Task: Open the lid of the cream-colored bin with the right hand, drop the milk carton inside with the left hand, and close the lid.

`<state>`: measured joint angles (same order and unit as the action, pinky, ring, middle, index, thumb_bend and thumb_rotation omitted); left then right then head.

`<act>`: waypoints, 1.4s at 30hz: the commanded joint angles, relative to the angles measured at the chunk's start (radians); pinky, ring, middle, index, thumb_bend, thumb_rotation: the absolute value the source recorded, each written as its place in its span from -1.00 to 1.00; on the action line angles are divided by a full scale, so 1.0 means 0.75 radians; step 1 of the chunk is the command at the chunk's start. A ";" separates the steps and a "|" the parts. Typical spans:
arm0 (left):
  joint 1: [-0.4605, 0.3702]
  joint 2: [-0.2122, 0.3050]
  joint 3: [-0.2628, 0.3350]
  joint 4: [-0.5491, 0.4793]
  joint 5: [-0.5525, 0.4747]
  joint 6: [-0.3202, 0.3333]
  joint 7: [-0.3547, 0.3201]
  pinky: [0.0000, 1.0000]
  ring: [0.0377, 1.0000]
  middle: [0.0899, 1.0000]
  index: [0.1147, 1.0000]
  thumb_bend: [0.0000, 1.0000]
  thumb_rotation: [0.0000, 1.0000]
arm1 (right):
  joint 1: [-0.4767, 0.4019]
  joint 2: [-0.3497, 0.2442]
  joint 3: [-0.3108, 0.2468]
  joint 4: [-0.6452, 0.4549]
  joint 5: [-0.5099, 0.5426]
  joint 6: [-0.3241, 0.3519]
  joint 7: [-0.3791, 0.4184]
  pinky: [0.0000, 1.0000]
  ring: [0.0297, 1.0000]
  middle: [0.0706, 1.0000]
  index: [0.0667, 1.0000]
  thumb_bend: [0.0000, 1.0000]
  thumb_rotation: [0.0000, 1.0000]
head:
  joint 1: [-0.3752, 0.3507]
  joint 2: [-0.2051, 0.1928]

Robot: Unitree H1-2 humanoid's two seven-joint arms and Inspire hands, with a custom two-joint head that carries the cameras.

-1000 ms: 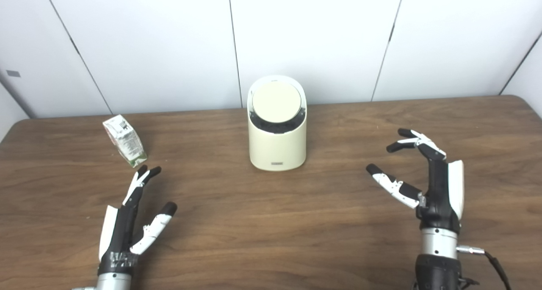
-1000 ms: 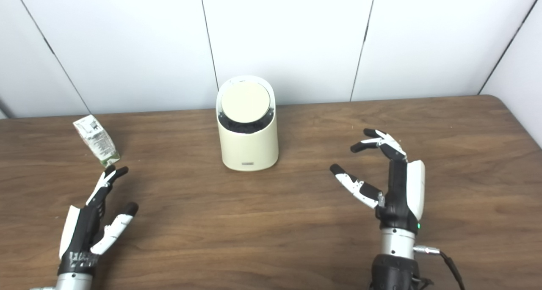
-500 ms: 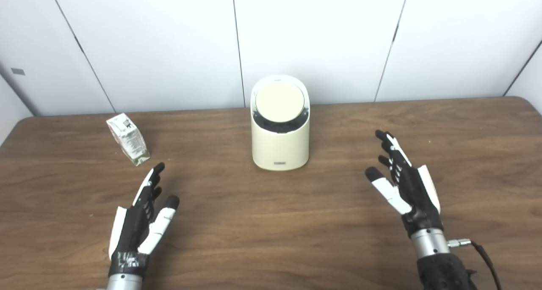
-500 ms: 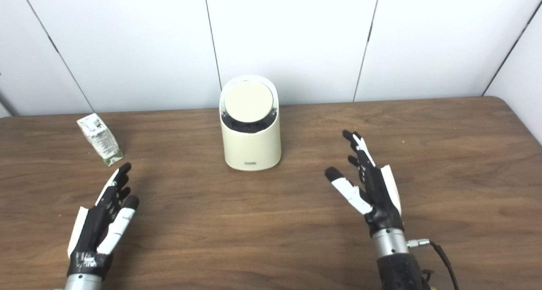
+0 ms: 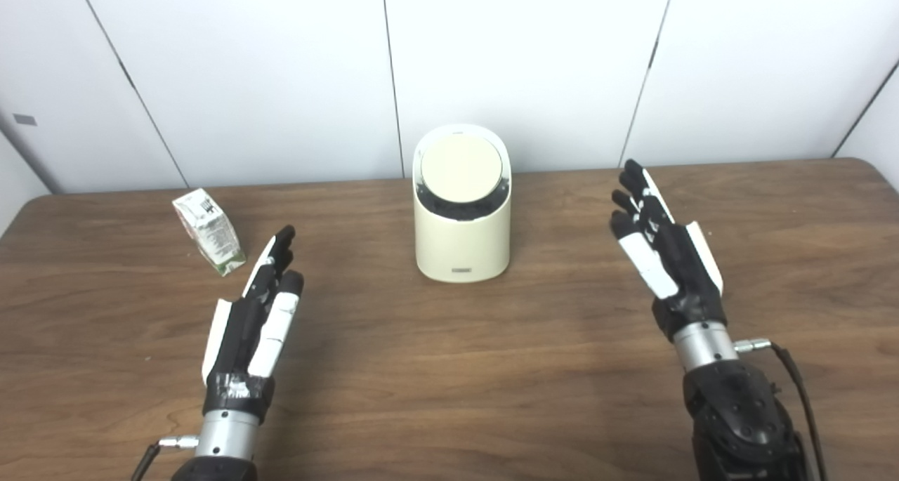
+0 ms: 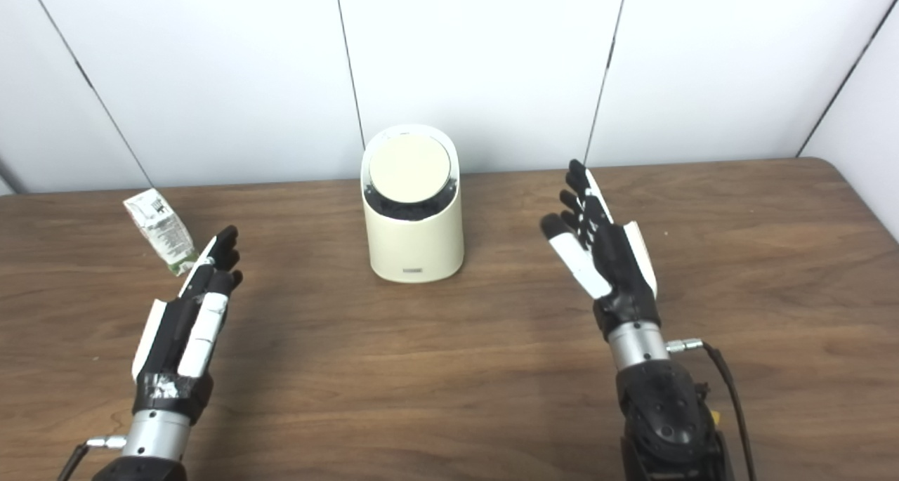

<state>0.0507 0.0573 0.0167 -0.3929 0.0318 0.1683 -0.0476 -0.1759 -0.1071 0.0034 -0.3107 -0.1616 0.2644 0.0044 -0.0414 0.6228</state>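
- 2 hands hover over the wooden tabletop (image 5: 435, 369), 1 on each side of the bin (image 5: 461, 207), and neither holds anything.
- The left hand (image 5: 254, 316) has its fingers stretched out straight and close together, pointing away from the robot; its fingertips are near the carton (image 5: 208, 231) but do not touch it.
- The right hand (image 5: 664, 253) is likewise flat and empty, fingers extended and slightly fanned, raised to the right of the bin and well apart from it.
- The bin stands upright at the middle of the tabletop, close to the white wall (image 5: 527, 60); its round lid (image 5: 461, 171) is shut and slopes toward the robot.
- The carton sits on the tabletop to the left of the bin, well apart from it, leaning to 1 side.
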 commanded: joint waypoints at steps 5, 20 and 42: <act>-0.001 -0.001 -0.024 -0.042 0.012 -0.037 0.003 1.00 1.00 1.00 0.99 0.33 0.61 | -0.197 0.000 0.035 -0.001 -0.096 -0.015 -0.016 0.81 0.84 0.81 0.75 0.76 -0.03 | 0.004 -0.010; 0.012 -0.016 -0.049 0.003 0.024 -0.077 0.010 0.95 1.00 1.00 0.97 0.36 0.49 | -0.548 0.010 0.185 0.283 -0.345 0.060 -0.032 0.55 0.81 0.82 0.77 0.87 -0.30 | 0.013 -0.011; 0.007 -0.016 -0.028 0.085 -0.028 -0.232 0.001 1.00 1.00 1.00 1.00 0.36 0.34 | -0.761 0.045 0.316 0.777 -0.557 -0.086 -0.264 0.55 0.79 0.84 0.79 0.95 -0.43 | 0.006 -0.010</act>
<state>0.0726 0.0443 -0.0083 -0.2998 0.0232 0.0158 -0.0473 -0.6953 -0.0689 0.2286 0.2916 -0.5542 0.2280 -0.1883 -0.0353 0.6151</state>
